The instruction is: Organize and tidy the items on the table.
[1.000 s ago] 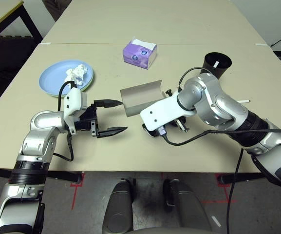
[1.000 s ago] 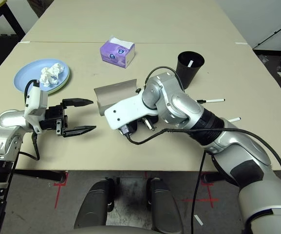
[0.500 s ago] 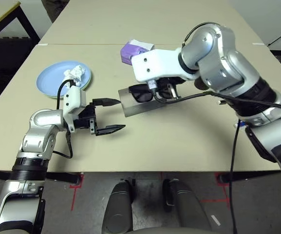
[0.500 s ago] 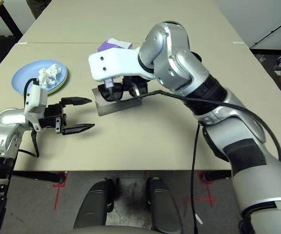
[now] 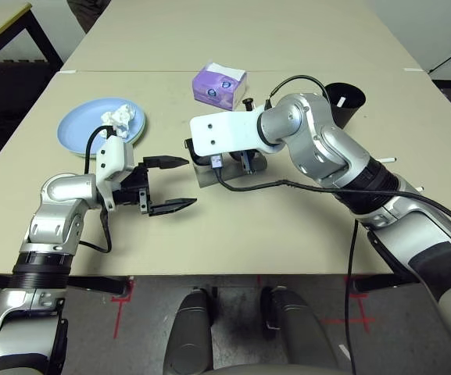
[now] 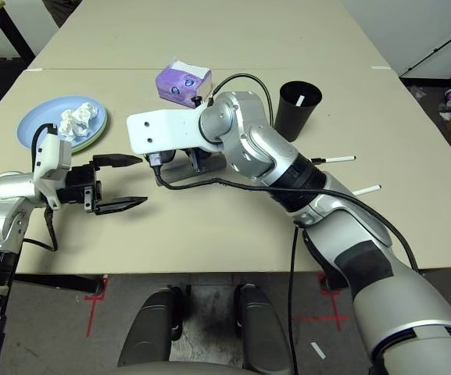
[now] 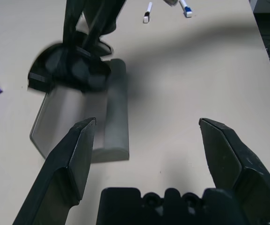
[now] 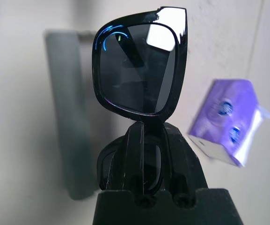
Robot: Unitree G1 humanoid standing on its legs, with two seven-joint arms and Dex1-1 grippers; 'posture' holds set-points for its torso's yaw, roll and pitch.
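- Sunglasses, black plastic frame with dark lenses (image 8: 142, 65): pinched at the bridge between the closed black fingers of the right gripper (image 8: 146, 136), held just above the open grey oblong glasses case (image 5: 209, 173) at frame centre in the left eye view.
- Case: long axis runs roughly left to right in the head views; the hollow faces up in the left wrist view, with the glasses over its far end. Judged: they already lie roughly along that axis.
- Left gripper (image 5: 166, 183): fingers spread wide, empty, left of the case and pointing at it; the nearer free tool for steadying the case.
- Light blue round plate (image 5: 84, 129), upper left, stacked on a pale green plate whose rim peeks out; crumpled white tissue (image 5: 119, 117) lies on it.
- Purple tissue box (image 5: 219, 84), just behind the case.
- Black cup (image 6: 299, 105), upper right.
- Two thin white pens (image 6: 336, 160), right of centre on the matte beige table (image 5: 288, 234), well apart from the case.
- Obstruction: none seen between glasses and case.
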